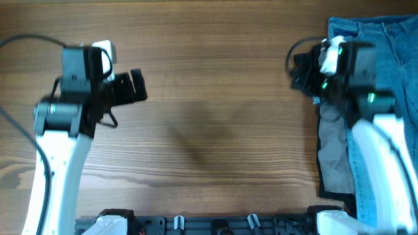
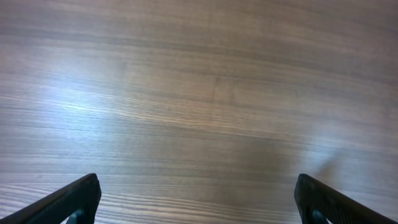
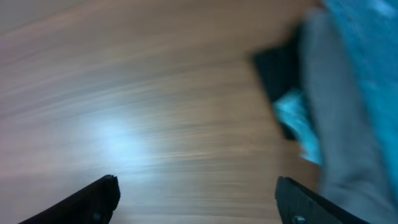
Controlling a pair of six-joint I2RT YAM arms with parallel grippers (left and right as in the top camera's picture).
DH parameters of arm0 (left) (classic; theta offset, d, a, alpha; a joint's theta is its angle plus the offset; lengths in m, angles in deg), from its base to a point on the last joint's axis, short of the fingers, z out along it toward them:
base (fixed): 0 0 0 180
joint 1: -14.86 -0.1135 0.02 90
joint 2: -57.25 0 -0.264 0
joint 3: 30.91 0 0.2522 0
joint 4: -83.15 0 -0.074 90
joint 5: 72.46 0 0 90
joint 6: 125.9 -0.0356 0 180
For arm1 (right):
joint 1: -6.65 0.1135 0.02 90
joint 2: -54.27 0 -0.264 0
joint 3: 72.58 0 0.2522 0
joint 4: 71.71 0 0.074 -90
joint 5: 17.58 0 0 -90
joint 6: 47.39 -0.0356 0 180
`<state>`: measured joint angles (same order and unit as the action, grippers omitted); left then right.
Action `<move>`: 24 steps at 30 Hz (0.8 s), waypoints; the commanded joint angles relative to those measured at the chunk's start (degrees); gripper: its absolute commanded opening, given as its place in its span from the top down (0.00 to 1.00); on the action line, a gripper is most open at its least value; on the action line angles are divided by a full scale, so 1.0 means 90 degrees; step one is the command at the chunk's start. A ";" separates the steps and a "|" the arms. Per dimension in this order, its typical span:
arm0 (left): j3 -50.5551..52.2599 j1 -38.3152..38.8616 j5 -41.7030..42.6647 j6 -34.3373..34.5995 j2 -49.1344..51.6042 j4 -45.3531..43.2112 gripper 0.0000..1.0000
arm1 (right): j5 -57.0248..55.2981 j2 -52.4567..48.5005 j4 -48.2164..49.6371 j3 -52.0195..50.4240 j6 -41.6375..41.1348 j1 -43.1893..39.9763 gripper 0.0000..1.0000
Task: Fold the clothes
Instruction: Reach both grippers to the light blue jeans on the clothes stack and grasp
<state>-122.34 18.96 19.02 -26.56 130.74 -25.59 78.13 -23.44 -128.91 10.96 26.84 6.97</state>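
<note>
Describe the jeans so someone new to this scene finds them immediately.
On the wooden table, look to the right edge, beneath the right arm. The jeans lie there. They alone are light-blue denim; the cloth alongside is grey and black.

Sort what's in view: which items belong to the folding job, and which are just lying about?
Job: jeans; left gripper and right gripper, both open.
Lying about: grey-and-black cloth beside the jeans, possibly another garment.
</note>
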 commanded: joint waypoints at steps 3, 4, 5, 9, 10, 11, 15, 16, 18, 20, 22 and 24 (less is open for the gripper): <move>-0.0452 -0.0027 0.0862 0.0039 0.0447 0.0073 0.00 | -0.0590 -0.1783 -0.0083 0.1307 -0.0321 -0.1149 0.21; -0.0452 -0.0027 0.0884 0.0039 0.0469 0.0092 0.00 | -0.0590 -0.1999 0.0027 0.1421 -0.0325 -0.1275 0.25; -0.0452 -0.0027 0.0908 0.0036 0.0471 0.0100 0.00 | -0.0593 -0.2147 0.0138 0.1494 -0.0321 -0.1360 0.29; -0.0452 -0.0027 0.0930 0.0039 0.0466 0.0100 0.00 | -0.0665 -0.2747 0.0954 0.1579 -0.0282 -0.1710 0.35; -0.0452 -0.0027 0.0930 0.0039 0.0466 0.0129 0.00 | -0.0777 -0.2890 0.1100 0.1579 -0.0255 -0.1751 0.39; -0.0452 -0.0027 0.0930 0.0039 0.0466 0.0168 0.00 | -0.0860 -0.3028 0.1214 0.1579 -0.0248 -0.1780 0.42; -0.0452 -0.0027 0.0928 0.0036 0.0466 0.0267 0.00 | -0.0872 -0.3572 0.1600 0.1579 -0.0039 -0.1795 0.50; -0.0452 -0.0027 0.0928 0.0036 0.0466 0.0277 0.00 | -0.0872 -0.3694 0.1683 0.1579 0.0039 -0.1795 0.50; -0.0452 -0.0027 0.0928 0.0036 0.0466 0.0289 0.00 | -0.0971 -0.3927 0.1802 0.1579 0.0214 -0.1795 0.50; -0.0452 -0.0027 0.0928 0.0036 0.0466 0.0313 0.00 | -0.1231 -0.4136 0.1826 0.1579 0.0253 -0.1795 0.50; -0.0452 -0.0027 0.0928 0.0036 0.0466 0.0338 0.00 | -0.1377 -0.4306 0.1821 0.1579 0.0265 -0.1795 0.50; -0.0452 -0.0027 0.0928 0.0036 0.0466 0.0340 0.00 | -0.1370 -0.4413 0.1804 0.1579 0.0277 -0.1795 0.50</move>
<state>-125.22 18.98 26.45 -26.54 134.90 -22.75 68.80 -61.32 -112.78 23.88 27.89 -9.27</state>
